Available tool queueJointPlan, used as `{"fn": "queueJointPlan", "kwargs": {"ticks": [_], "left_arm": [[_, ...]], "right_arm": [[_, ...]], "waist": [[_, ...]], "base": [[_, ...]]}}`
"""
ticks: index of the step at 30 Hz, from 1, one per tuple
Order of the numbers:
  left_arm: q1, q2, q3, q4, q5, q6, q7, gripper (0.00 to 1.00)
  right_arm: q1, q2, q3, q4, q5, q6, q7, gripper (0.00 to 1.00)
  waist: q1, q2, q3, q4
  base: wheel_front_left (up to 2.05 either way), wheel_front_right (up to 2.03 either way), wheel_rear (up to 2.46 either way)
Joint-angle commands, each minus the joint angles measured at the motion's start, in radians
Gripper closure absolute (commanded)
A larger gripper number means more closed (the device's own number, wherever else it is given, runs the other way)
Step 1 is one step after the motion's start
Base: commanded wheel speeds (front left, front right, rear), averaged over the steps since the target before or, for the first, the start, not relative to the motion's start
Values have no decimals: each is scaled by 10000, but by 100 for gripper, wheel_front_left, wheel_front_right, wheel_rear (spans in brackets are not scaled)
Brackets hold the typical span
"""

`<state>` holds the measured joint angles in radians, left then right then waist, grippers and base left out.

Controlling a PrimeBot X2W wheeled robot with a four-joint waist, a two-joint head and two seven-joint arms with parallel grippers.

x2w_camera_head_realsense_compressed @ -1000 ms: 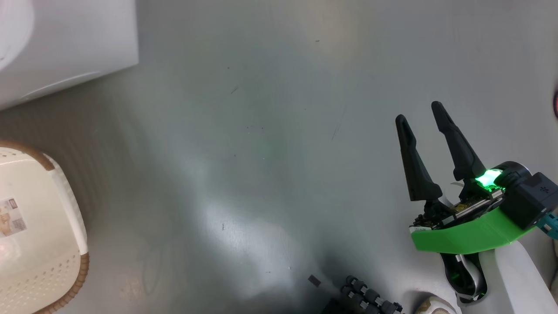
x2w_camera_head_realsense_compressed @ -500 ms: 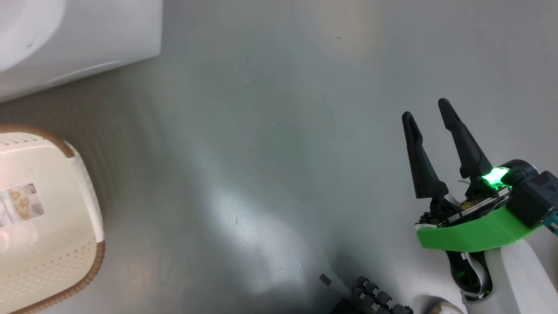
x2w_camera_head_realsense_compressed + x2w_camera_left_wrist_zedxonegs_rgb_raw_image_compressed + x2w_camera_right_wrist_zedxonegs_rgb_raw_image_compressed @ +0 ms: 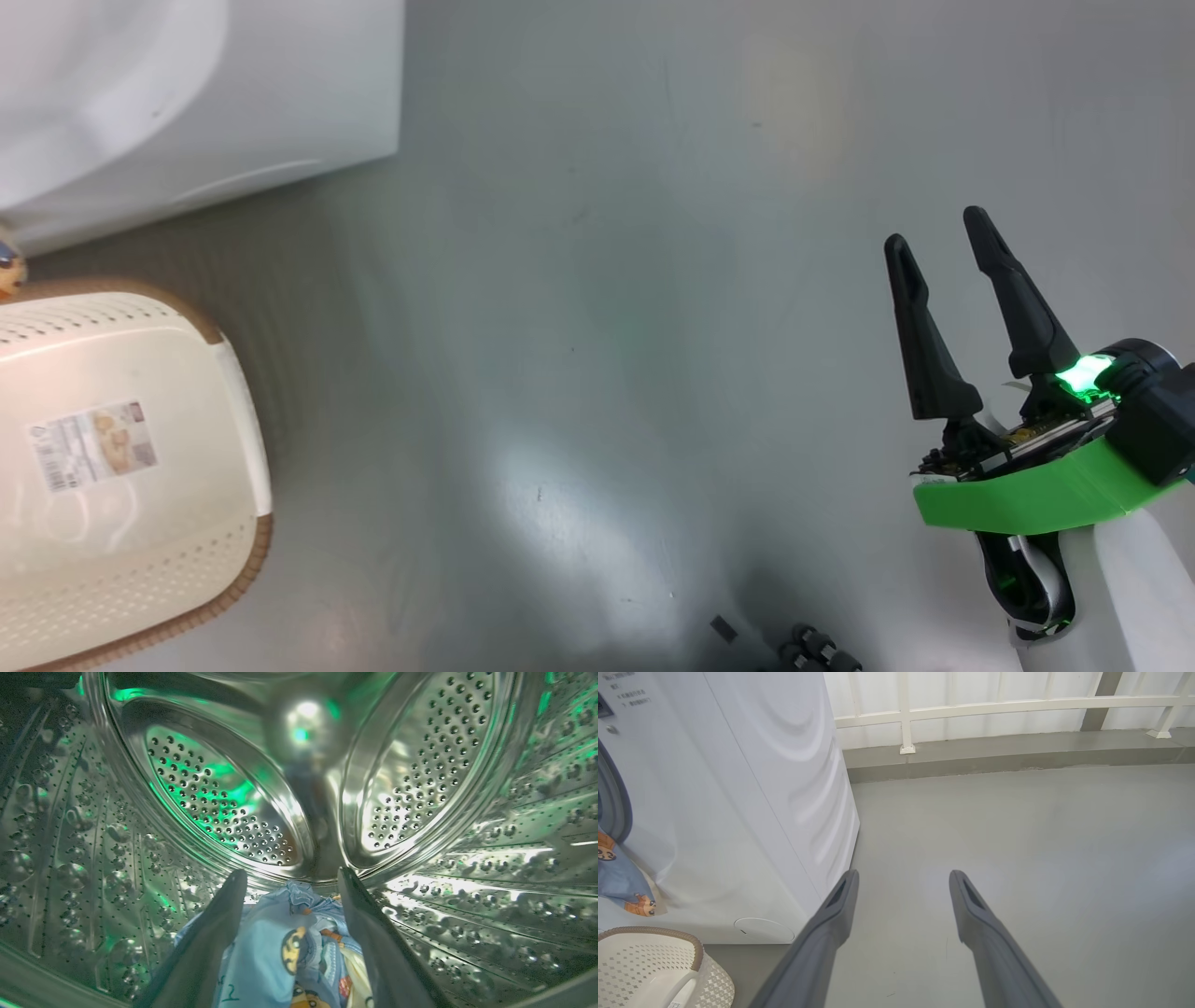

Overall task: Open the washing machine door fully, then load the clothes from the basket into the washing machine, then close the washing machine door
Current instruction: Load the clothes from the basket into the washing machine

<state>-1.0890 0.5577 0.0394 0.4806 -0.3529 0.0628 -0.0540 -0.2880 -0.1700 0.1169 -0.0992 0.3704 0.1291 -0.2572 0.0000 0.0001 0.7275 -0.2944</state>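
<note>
1. The basket sits on the floor at the far left, close in front of the washing machine. It looks empty, with just a sticker on its bottom, so I think the loading is almost done.
2. The left fingers are deep inside the shiny drum. They are apart. The clothes lie between them against the drum wall, and nothing squeezes them. I think the arm reached far in so the clothes land well inside.
3. In the right wrist view, a bit of blue bear cloth hangs at the machine's round mouth, over the white front. It could get caught when the door shuts, so it may need a push in.
4. The grey floor to the right of the machine is wide, with lots of room to move.
5. The right fingers hang at the far right, apart and holding nothing. They are well away from the machine's corner.
</note>
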Motion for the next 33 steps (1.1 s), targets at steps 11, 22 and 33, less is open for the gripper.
{"fn": "queueJointPlan", "kwargs": {"ticks": [11, 22, 33], "left_arm": [[2764, -453, 539, -1168, -493, 30, -1605, 0], [6487, -1473, 933, -3712, -379, 623, -2021, 0], [9872, -2989, 493, -5585, 79, 875, -2074, 0]], "right_arm": [[708, -419, -168, -264, -258, 16, -46, 0], [1078, -640, -166, -229, -390, 16, -46, 0], [1802, -1032, -237, -16, -496, 16, -46, 0]], "waist": [[0, -1, -1324, 810], [0, -1, -2087, 1343], [0, -1, -3095, 2078]], "base": [[0, 0, 0], [0, 0, 0], [0, 0, 0]]}}
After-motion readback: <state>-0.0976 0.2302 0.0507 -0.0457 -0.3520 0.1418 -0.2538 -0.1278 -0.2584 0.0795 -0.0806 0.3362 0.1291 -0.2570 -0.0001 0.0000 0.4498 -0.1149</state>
